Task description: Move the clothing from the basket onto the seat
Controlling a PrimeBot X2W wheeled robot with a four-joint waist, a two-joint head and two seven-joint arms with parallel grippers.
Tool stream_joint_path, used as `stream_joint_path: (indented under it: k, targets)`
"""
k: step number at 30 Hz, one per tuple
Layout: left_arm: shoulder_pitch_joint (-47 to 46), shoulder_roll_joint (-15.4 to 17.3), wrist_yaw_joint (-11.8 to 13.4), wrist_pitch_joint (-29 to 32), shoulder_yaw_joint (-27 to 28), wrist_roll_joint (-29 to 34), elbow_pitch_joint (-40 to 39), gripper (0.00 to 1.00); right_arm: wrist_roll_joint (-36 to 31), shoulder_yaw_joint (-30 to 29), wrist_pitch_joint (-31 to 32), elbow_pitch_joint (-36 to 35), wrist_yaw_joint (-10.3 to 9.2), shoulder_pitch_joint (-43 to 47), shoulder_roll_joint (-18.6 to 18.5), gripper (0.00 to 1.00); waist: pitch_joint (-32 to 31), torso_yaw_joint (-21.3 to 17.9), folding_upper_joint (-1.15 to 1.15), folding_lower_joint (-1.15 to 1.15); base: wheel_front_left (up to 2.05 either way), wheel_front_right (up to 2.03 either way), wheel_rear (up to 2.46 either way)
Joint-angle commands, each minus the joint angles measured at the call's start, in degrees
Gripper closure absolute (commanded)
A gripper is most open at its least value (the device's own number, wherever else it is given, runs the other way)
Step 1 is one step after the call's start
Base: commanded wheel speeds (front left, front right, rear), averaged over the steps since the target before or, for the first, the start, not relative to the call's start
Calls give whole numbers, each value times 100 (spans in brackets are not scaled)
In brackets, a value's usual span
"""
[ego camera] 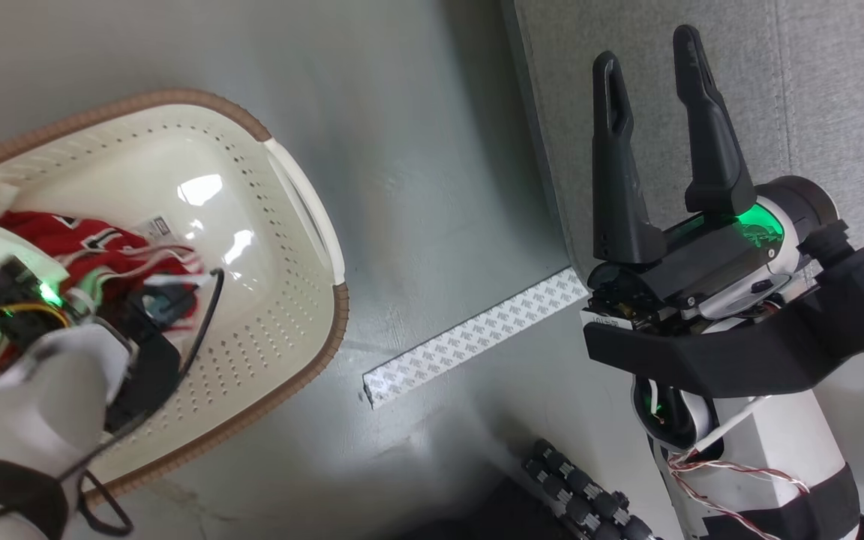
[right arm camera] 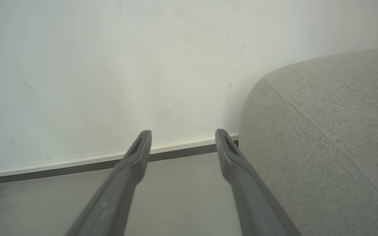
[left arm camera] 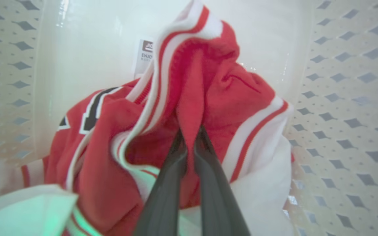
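Pinching clothing (left arm camera: 238, 98), left gripper (left arm camera: 191, 132) closed, right gripper (right arm camera: 182, 134) spread, empty

The basket (ego camera: 304, 225) runs off the head view's left edge, and the blurred left arm (ego camera: 42, 390) covers much of the clothing (ego camera: 94, 244) inside it. The label (left arm camera: 144, 54) on the basket's floor is half hidden behind that fabric.

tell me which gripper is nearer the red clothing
Left. The left gripper is pinched on a fold of the clothing inside the basket; the right gripper hangs open beside the seat, well away.
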Motion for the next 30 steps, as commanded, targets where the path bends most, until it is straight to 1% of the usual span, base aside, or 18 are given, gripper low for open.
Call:
stream_joint_path:
  k: [1,2,5,9,12,15,18,21,27,30]
  targets:
    - [120,-18,22,-77,-1,-7,25,100,18,-15,-6,31,-4,70,18,0,-127,59,0,0,0,0,0]
    - [153,-40,17,-164,-14,-23,1,100,14,-15,-7,60,-4,81,18,0,-193,78,0,0,0,0,0]
    - [301,-140,105,-482,53,-182,-67,100,11,-72,-6,95,-4,114,16,0,-453,164,0,0,0,0,0]
    - [524,-289,206,-842,261,-493,-184,100,-92,-97,-6,184,-4,259,15,0,-856,352,0,0,0,0,0]
    - [721,-390,253,-998,399,-701,-352,100,-212,-84,-6,288,-4,355,14,0,-1198,524,0,0,0,0,0]
    - [966,-408,330,-1069,545,-949,-653,100,-332,-67,-6,404,-4,482,12,0,-1543,699,0,0,0,0,0]
    - [1267,-414,415,-1082,736,-1199,-1297,100,-447,-43,-6,501,-4,614,10,0,-1903,879,0,0,0,0,0]
    - [1689,-423,428,-1080,1061,-1594,-1953,100,-507,27,-6,642,-4,762,-32,0,-2285,1064,0,0,0,0,0]
    - [2367,-492,476,-1082,1508,-2048,-3077,100,-195,285,-6,1018,-4,1130,-302,0,-3047,1335,0,0,0,0,0]
    - [2756,-510,557,-1083,1744,-2188,-3636,100,-18,470,-6,1210,-4,1289,-452,0,-3467,1418,0,0,0,0,0]
